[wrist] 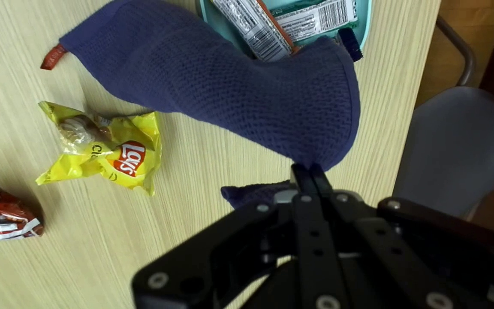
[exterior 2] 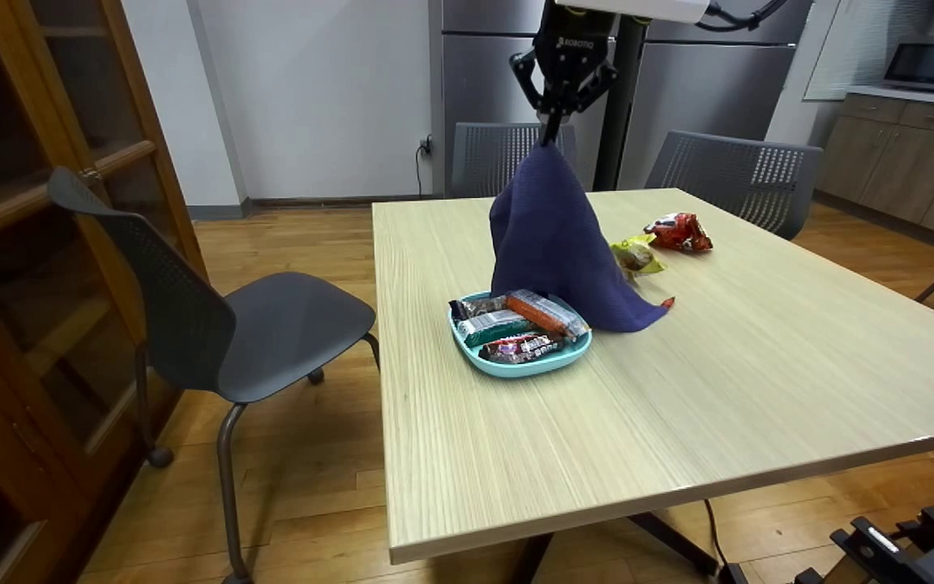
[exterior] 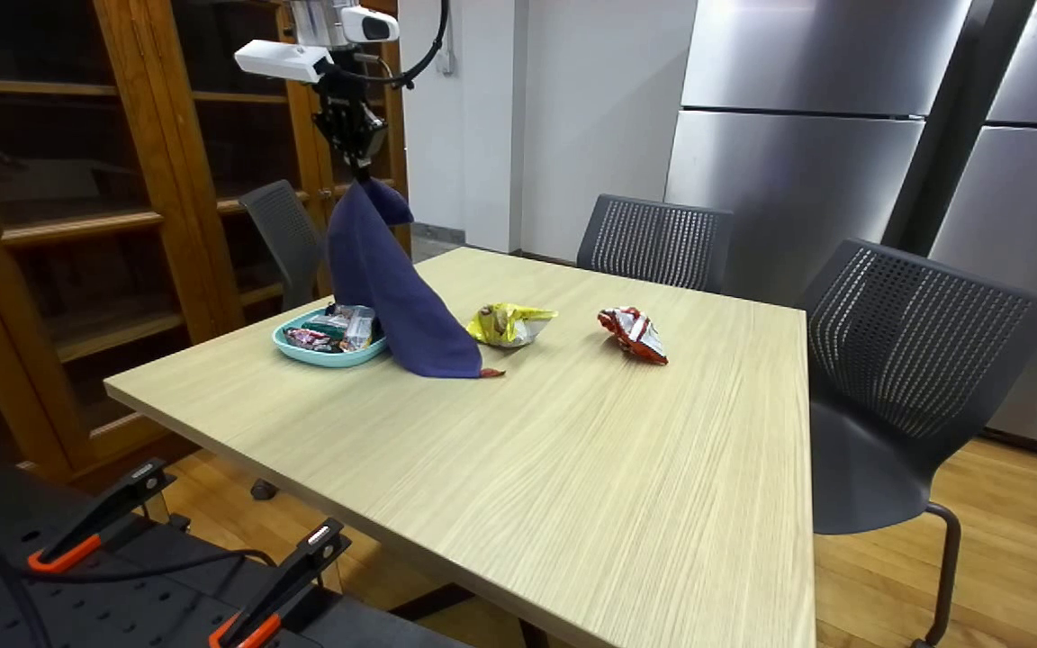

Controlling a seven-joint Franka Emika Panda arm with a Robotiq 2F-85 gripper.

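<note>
On the far L of an exterior view, cabinet (exterior: pixel 145 108): wood w/ glass doors, past the table (exterior: pixel 590 468); only backdrop for me.
Tray (exterior 2: pixel 516 370): pale blue, flat on table near its edge.
Wrapped bars (exterior 2: pixel 493 326): heaped in tray, one lying across others; low rim prob. corrals them.
Gripper (exterior 2: pixel 548 139): above table, aimed down, fingertips pressed practically together w/ only cloth (exterior 2: pixel 556 235) between. I reckon a tight pinch suits thin fabric.
Cloth pos.: purple-blue, textured weave, just beside tray. Hangs tent-like from my fingertips b/c it's gathered at one spot; lower end slopes R & rests on table, so table prob. takes some wt. In wrist view it overlaps tray's edge; can't tell if it touches the bars.
Flap (wrist: pixel 251 192): short bit of same cloth pokes out the other side of my fingertips, so I'm prob. pinching in from a corner, not right on it.
Red tag (wrist: pixel 53 56): at cloth's low corner, down by table.
Yellow bag (wrist: pixel 109 148): Lay's, crinkled, on table just R of cloth in both exterior views; nothing holds it, creases prob. stop it rolling.
Red bag (exterior: pixel 635 333): further R, tilted on its crumpled side, apart from yellow one.
Chair (exterior: pixel 897 360): dark, mesh back, at table's R side.
</note>
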